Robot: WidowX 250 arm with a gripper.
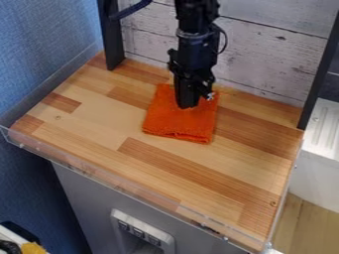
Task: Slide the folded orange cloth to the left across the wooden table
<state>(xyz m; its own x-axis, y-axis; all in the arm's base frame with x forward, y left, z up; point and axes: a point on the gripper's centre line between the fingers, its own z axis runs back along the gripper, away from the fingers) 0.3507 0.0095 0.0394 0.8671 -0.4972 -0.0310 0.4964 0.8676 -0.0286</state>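
Observation:
The black gripper [188, 102] hangs straight down over the upper middle of an orange cloth [180, 124], its tip at or just above the fabric. The cloth lies flat and looks folded into a rough rectangle, with its near edge showing layers. Part of its far side is hidden behind the gripper and arm. Whether the gripper touches the cloth, I cannot tell.
A wooden tabletop [99, 129] carries the cloth, with a clear raised edging [126, 187] along its front. Behind stands a whitewashed plank wall [265, 59] between two black posts, the left one [112, 42] and the right one [319, 74].

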